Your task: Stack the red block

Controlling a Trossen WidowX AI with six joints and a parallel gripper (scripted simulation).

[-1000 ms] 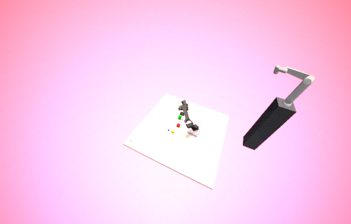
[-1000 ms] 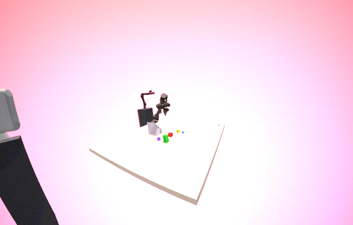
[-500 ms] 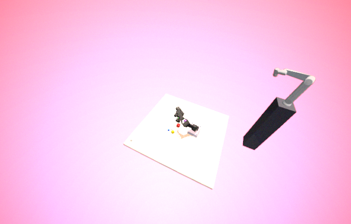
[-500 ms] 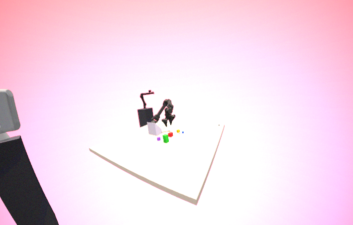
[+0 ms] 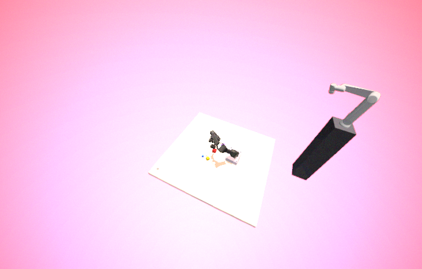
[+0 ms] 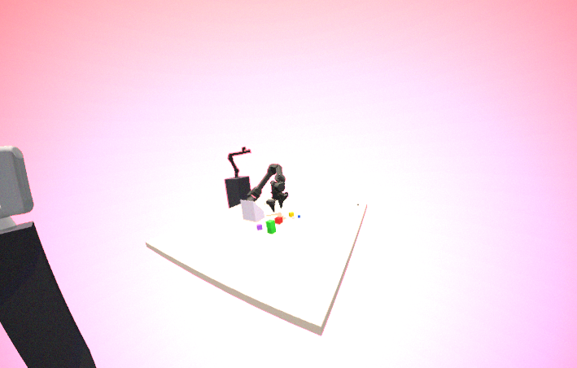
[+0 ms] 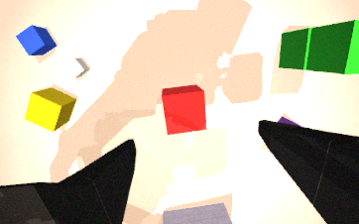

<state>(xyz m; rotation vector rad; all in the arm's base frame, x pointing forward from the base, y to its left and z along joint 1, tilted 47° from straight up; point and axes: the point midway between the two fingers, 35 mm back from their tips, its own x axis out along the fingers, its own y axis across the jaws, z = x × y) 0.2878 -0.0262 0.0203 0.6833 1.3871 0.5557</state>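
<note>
The red block [image 5: 214,150] [image 6: 278,220] [image 7: 185,113] sits on the white table top. In the wrist view it lies ahead of the gap between the fingertips, near the middle. The green tower [image 6: 271,226] [image 7: 328,49] stands upright, with a seam across it. It is at the upper right in the wrist view; in the top view the arm hides it. My gripper [image 6: 277,208] [image 7: 197,135] is wide open and empty, pointing down above the table near the red block. The fingers do not touch the block or the tower.
A purple block [image 5: 222,144] [image 6: 259,227] [image 7: 288,120] is near the tower, partly behind the right finger in the wrist view. A yellow block [image 5: 207,158] [image 6: 290,214] [image 7: 51,110], a blue block [image 5: 202,156] [image 6: 299,216] [image 7: 35,41] and a small pale piece [image 7: 82,67] lie beyond the red block.
</note>
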